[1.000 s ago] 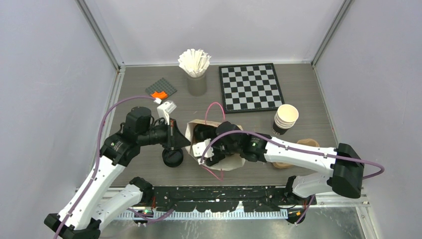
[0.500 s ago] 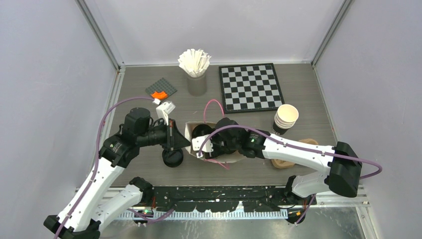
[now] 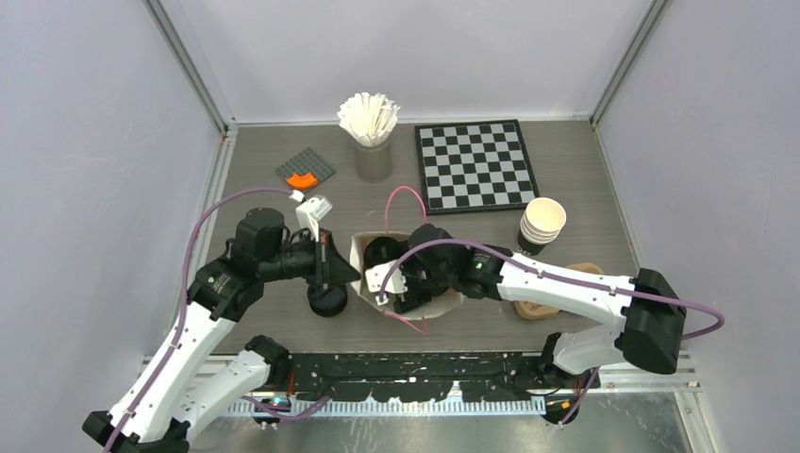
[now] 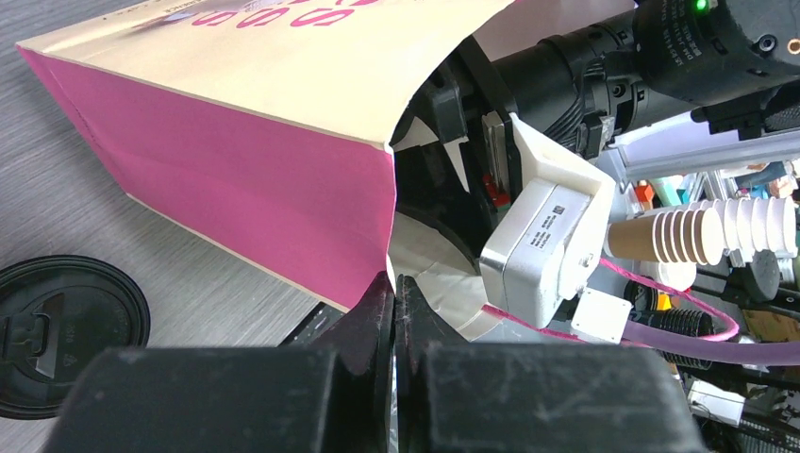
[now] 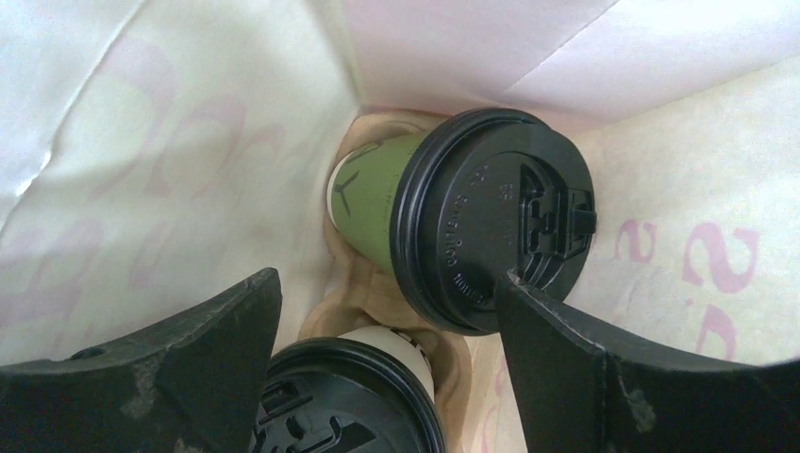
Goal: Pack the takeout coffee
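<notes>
Nearest the arms' side of the counter [image 3: 604,189], a loose black lid [image 3: 328,300] is lying flat, just left of a cream paper bag [image 3: 357,253] with pink print and pink handles. From the left, the left pincer [image 3: 351,274] is clenching its tips tight on the bag's rim, and the wrist view shows that rim corner running down between the closed fingertips. From the right, the right pincer [image 3: 401,293] is reaching into the bag's mouth, and its jaws are standing wide apart and gripping nothing.

Deep in the bag, a takeout coffee cup [image 5: 472,226] with a green wall and black lid is sitting in a brown pulp carrier [image 5: 373,297]. Beside it in the same carrier sits a second lidded cup [image 5: 349,406], partly cut off by the edge of the right wrist view.

Farther right, another pulp carrier [image 3: 587,271] is lying half hidden by the right arm, and beyond it is a stack of paper cups [image 3: 542,222]. Along the far side are standing a grey plate [image 3: 307,167] with an orange piece [image 3: 302,179], a holder of white sticks [image 3: 370,127], and a chessboard [image 3: 475,165].
</notes>
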Controlling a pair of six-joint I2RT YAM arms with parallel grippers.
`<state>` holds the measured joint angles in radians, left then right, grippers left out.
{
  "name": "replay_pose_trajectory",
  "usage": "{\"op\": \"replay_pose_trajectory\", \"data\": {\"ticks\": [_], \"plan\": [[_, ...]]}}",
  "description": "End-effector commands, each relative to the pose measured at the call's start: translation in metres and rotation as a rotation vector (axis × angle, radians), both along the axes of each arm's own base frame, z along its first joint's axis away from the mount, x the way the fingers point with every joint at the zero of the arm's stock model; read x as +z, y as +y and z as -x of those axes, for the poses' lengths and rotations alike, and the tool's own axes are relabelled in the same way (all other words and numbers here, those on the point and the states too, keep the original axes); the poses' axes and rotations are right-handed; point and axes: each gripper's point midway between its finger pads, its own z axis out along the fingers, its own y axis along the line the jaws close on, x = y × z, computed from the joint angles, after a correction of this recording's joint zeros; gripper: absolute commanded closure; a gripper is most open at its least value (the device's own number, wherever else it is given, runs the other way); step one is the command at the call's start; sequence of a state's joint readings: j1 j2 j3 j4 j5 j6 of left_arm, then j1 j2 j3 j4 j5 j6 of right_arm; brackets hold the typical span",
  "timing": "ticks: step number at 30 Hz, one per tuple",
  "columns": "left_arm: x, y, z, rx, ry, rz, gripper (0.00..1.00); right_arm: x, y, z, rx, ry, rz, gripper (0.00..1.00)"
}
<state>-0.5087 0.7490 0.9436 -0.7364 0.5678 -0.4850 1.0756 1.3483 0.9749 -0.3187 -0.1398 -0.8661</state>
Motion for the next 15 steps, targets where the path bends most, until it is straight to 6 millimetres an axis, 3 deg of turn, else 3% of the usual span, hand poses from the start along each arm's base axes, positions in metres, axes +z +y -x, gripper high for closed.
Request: {"op": "replay_pose_trajectory", "data": {"ticks": [1, 7, 15], "plan": [[0.011, -0.003, 0.000, -0.051, -0.099, 0.029, 1.00, 0.027, 0.006, 0.003, 0.067, -0.034, -0.031, 0.11], [0.010, -0.006, -0.001, -0.064, -0.091, 0.027, 1.00, 0.042, 0.015, -0.005, 0.073, -0.096, -0.063, 0.10], [0.010, -0.008, -0.002, -0.070, -0.093, 0.033, 1.00, 0.032, 0.021, -0.007, 0.080, -0.073, -0.032, 0.09]]}}
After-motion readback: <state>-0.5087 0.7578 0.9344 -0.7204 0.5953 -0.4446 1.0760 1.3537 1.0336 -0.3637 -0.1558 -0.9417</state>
